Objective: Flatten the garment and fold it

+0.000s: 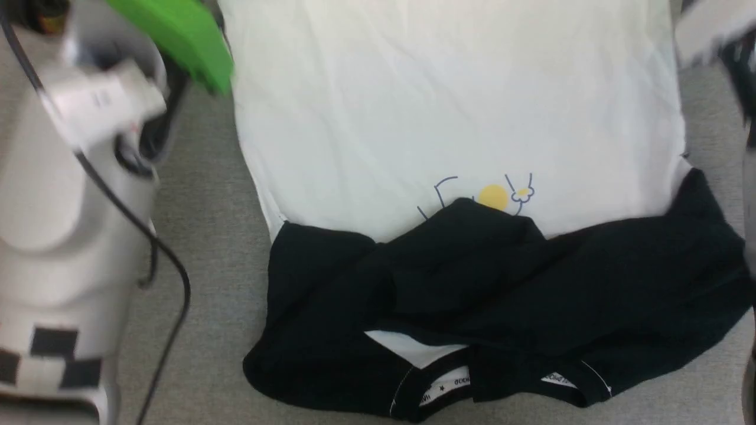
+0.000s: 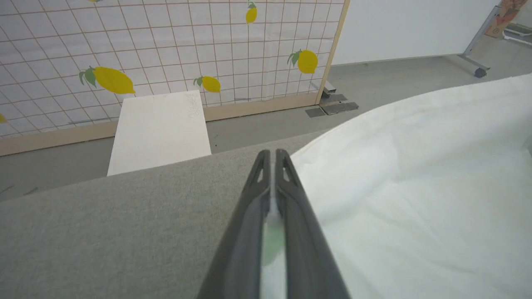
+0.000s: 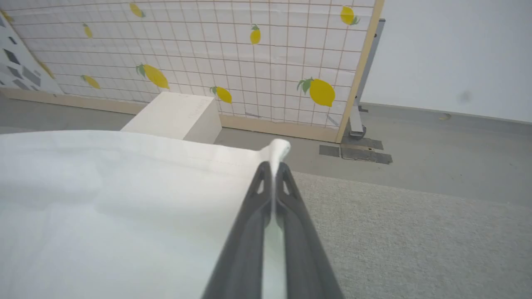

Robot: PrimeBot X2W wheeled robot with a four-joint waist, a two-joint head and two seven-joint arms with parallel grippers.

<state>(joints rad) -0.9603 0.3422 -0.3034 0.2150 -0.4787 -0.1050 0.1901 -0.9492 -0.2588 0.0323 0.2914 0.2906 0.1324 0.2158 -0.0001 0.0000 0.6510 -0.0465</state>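
**Jaws.** Right gripper (image 3: 273, 164): fingers closed together and clamped on the garment (image 3: 124, 199). A small white corner of cloth sticks out past the tips at 12 o'clock, and the white sheet spreads away toward 9 o'clock. Left gripper (image 2: 272, 154): fingers closed together, with pale cloth showing in the slit between them. The garment (image 2: 415, 187) billows from the tips toward 3 o'clock.

**Garment position, head view.** The garment (image 1: 449, 106) lies on the grey table (image 1: 201, 236). Its white body runs toward 12 o'clock. The black sleeves and shoulders are bunched across the 6 o'clock side and overlap the lower part of the chest print (image 1: 493, 198). The neckline band (image 1: 443, 386) is at 6 o'clock.

**Arm pose.**
- The left arm (image 1: 59, 236) stands at 9 o'clock, reaching toward 12. It carries a green part (image 1: 183, 35) at its far end and a black cable (image 1: 171, 265) trailing down.
- The right arm (image 1: 709, 29) shows blurred at 1 to 2 o'clock.

**Count.**
- One garment.
- Two grippers, one at each far corner of the white body.
- One white block (image 2: 160, 128).
- One lemon-patterned screen (image 2: 166, 41), standing behind the block.
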